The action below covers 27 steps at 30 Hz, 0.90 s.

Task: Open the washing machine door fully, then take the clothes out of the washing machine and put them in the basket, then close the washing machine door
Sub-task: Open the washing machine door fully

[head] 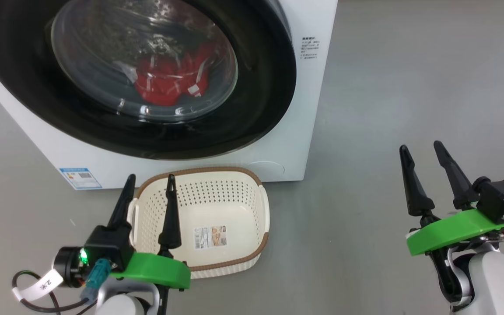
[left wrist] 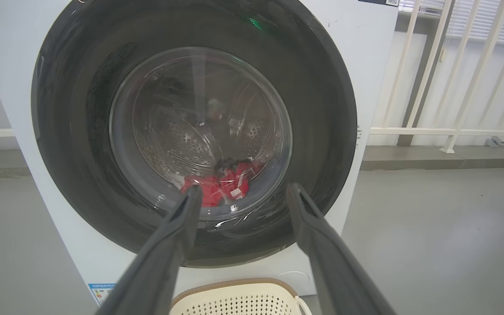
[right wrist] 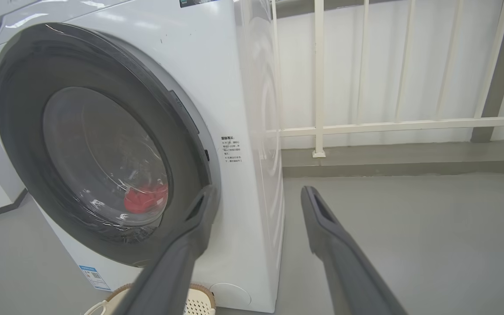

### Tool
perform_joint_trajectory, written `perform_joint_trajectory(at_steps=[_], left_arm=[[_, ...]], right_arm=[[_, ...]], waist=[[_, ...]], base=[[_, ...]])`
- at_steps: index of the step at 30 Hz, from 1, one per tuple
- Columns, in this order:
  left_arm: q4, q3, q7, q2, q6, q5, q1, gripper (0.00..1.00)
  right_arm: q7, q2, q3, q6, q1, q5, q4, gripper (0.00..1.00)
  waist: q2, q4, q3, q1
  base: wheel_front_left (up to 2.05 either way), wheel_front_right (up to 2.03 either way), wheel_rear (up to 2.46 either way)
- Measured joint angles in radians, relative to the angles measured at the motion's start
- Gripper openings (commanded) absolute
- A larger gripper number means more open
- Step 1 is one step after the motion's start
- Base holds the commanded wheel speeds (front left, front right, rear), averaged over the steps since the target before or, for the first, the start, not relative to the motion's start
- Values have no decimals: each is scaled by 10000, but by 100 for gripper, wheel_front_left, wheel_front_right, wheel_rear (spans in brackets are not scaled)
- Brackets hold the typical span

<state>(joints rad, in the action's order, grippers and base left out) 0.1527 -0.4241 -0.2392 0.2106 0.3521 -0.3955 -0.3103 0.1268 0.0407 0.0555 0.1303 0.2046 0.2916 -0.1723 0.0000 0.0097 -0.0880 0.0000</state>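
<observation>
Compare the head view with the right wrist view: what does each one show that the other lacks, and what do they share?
Head view adds: the left gripper, open, by the basket, and the sticker on the basket's bottom.
Right wrist view adds: the side panel of the washing machine and a white railing beyond it.
Both: the washing machine's front, its shut door, red clothes behind the glass, the blue label, part of the basket, and the open right gripper.
</observation>
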Motion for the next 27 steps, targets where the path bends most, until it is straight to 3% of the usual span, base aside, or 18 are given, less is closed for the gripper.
perform_joint_trajectory(at_steps=[1,2,3,4,5,15,27], left_arm=[[-31,-10,0,0,2,2,-17,100],[-69,-13,2,0,6,4,-26,100],[-104,-17,2,0,8,19,-35,100],[-130,-29,2,0,8,50,-54,100],[-171,-33,2,0,10,79,-78,100],[-366,-182,2,-33,96,90,-434,100],[-355,-374,4,-138,-12,81,-826,100]], right_arm=[[13,2,-2,0,61,111,-12,87],[42,6,0,0,103,209,-17,58],[54,13,-4,0,113,240,-21,40],[56,21,-6,0,117,293,-38,10],[58,19,-8,0,150,336,-63,0],[244,61,-88,0,1099,1758,-477,0],[211,128,-255,-2,2823,4451,-1457,0]], waist=[[0,15,-60,0],[0,32,-119,0],[0,48,-178,0],[0,64,-238,0],[0,80,-301,0],[0,239,-877,0],[0,536,-1606,0]], base=[[0,0,0],[0,0,0],[0,0,0],[0,0,0],[0,0,0],[0,0,0],[0,0,0]])
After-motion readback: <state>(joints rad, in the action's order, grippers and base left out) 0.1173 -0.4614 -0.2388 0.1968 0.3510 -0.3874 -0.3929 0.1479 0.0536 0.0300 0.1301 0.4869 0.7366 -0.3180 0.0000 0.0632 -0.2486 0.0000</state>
